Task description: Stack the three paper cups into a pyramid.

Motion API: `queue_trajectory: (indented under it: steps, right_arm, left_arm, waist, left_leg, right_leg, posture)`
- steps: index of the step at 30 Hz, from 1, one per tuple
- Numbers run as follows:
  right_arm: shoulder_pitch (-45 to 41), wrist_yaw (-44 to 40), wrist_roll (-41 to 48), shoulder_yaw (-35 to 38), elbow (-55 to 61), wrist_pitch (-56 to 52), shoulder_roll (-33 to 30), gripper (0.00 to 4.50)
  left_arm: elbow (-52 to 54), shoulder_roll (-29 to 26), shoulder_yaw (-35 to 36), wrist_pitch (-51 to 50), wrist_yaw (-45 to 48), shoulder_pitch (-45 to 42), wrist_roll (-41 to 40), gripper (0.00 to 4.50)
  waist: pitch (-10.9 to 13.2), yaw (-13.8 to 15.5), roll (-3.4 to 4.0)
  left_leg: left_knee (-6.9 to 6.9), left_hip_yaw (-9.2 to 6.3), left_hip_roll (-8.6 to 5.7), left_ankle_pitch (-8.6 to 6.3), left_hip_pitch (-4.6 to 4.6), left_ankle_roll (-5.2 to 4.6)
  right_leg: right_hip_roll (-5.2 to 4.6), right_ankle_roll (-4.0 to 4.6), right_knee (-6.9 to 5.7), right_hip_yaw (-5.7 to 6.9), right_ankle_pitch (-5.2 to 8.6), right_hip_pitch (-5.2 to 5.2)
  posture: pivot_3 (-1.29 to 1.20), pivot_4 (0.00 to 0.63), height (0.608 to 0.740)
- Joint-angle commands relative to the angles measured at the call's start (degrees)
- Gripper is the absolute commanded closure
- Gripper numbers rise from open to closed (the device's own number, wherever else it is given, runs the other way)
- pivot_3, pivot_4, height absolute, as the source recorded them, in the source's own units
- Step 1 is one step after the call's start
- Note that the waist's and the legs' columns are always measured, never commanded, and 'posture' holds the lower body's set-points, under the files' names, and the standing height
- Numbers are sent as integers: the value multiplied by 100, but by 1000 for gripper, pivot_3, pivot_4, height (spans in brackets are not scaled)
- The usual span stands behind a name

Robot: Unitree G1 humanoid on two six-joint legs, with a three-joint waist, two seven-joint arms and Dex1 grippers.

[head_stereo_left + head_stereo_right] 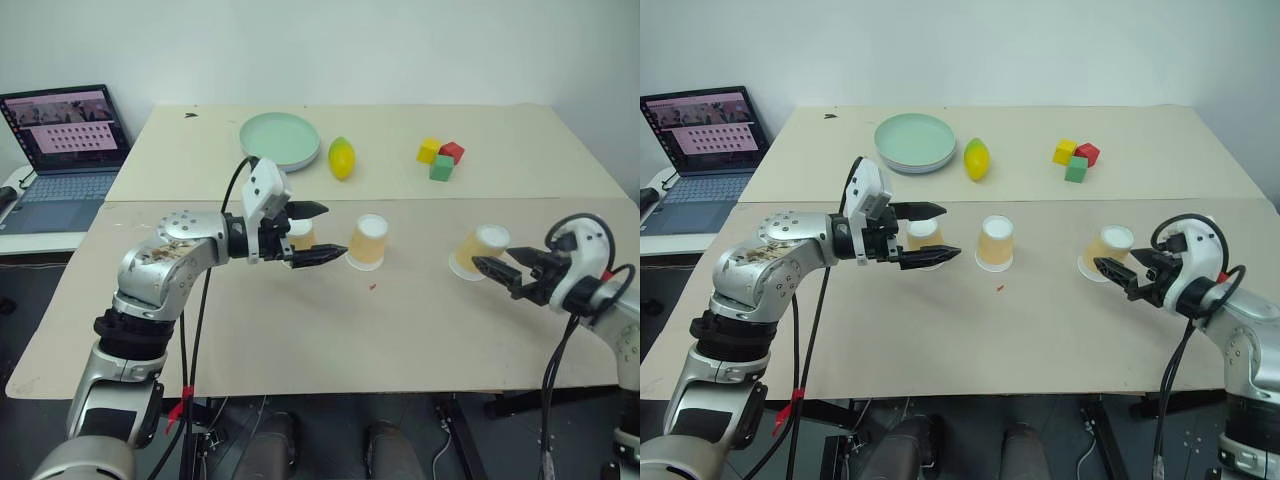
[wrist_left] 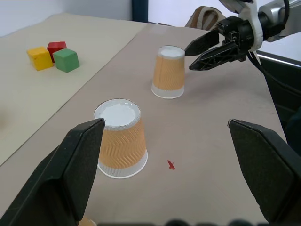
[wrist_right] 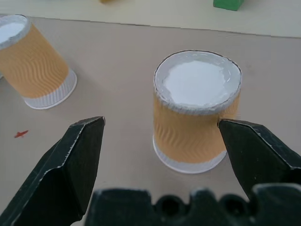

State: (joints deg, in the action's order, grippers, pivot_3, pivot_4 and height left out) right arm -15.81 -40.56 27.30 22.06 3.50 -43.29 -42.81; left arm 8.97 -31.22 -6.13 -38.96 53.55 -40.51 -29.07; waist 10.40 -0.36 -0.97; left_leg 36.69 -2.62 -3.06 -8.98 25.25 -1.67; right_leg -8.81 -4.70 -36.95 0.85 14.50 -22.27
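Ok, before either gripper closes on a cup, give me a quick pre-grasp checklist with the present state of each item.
1. Right gripper open: ok.
2. Right cup just ahead of its fingers, untouched: ok.
3. Left gripper open: ok.
4. Left cup not between the left gripper's fingers, whether touching: cannot tell.
5. All three cups upside down and standing, including the middle cup: ok.
6. Pyramid base formed: not ok, the cups stand apart in a row.

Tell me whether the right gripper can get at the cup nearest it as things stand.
Probably yes: the right gripper is open, its fingers just short of the upside-down cup, with nothing between them.
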Motion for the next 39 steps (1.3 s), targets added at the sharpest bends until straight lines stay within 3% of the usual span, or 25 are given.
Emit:
queue_trajectory:
  steps: [1,12,29,35,39]
  right_arm:
    - [-258,-137,-106,-64,-312,371,-199,11]
    - [-1063,-209,-531,-684,-1350,1025,-13,11]
    - [-1943,-162,-917,-989,-2515,1739,171,11]
    - [-1935,-155,-985,-1014,-2573,1815,238,1622]
    - [-1945,-76,-939,-1006,-2135,1616,290,1681]
  left_arm:
    - [247,-68,142,13,-64,-86,-9,0]
    - [402,-132,146,-47,-202,-15,-37,0]
    - [580,-188,219,-126,-370,61,-90,0]
    - [530,-208,223,-86,-357,59,-65,0]
    - [529,-210,215,-67,-342,92,-62,0]
  waist:
    - [0,-2,0]
    - [0,-49,0]
    - [0,-40,0]
    - [0,-40,0]
    - [1,-48,0]
  left_leg:
    - [0,0,-1,0,0,0]
    - [0,3,-4,0,-1,0]
    - [0,2,-6,0,0,0]
    - [0,3,-6,0,0,0]
    - [0,3,-6,0,0,0]
  right_leg:
    - [0,0,1,0,0,0]
    - [2,0,-3,-3,-1,-1]
    - [3,0,-3,-3,-1,-2]
    - [3,1,-3,-3,-2,-2]
    - [3,1,-4,-3,-2,-2]
  posture:
    - [0,150,740]
    - [0,150,740]
    - [0,150,740]
    - [0,150,740]
    - [0,150,740]
